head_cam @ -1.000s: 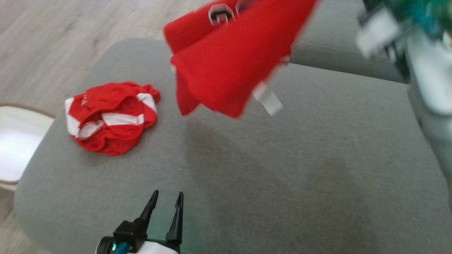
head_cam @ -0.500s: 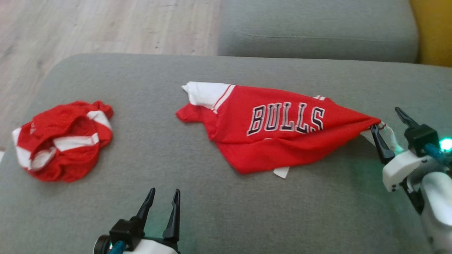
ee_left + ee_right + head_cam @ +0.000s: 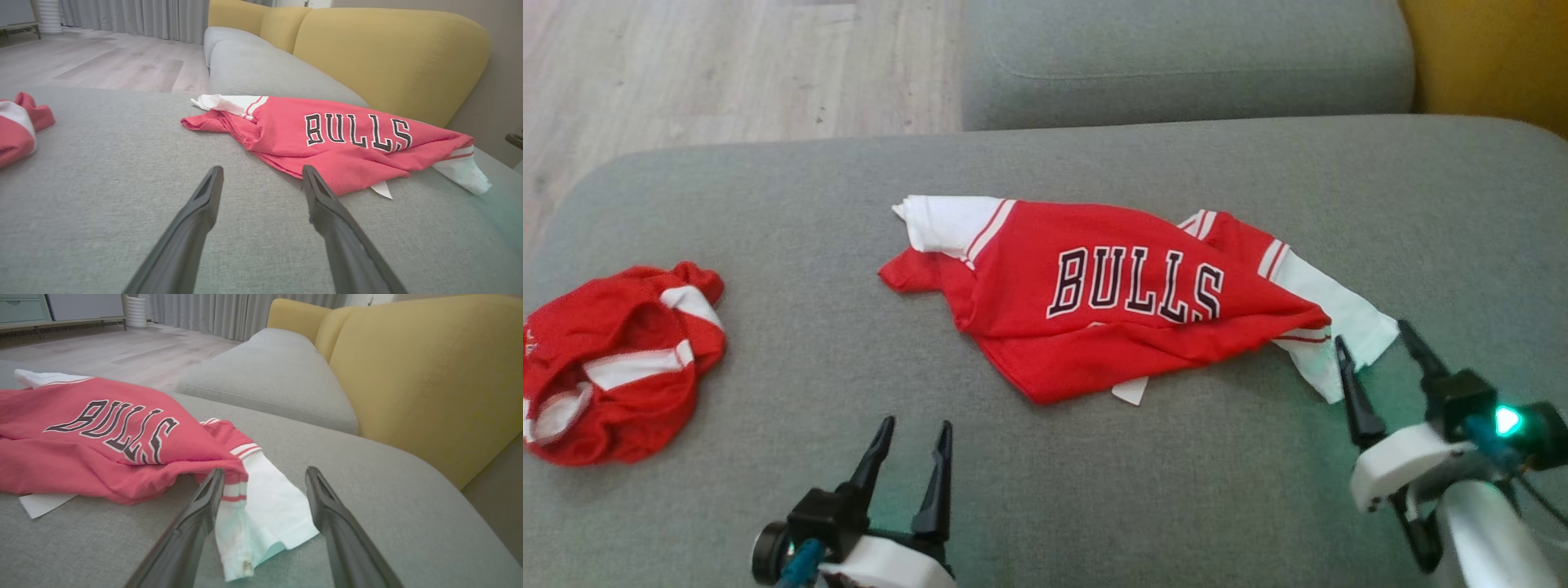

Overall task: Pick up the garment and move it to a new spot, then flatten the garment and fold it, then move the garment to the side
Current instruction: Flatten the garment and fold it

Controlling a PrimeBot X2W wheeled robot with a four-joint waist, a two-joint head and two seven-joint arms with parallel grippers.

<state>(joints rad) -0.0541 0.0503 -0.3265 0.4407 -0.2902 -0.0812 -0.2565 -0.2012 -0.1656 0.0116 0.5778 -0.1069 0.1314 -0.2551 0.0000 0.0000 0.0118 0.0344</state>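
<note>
Red Bulls shirt (image 3: 1111, 343) lies rumpled on the grey cushion (image 3: 768, 245). The right gripper (image 3: 1372, 333) is wide apart and empty, the white sleeve (image 3: 1343, 314) between its fingers. The left gripper (image 3: 916, 423) is likewise wide and empty.

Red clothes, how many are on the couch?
2. The BULLS shirt lies central on the couch; a crumpled red-and-white garment sits to its left. Others may be hidden.

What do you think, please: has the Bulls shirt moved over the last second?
Yes. The Bulls shirt dropped: it hung in the air above the grey cushion, and now lies spread on it.
</note>
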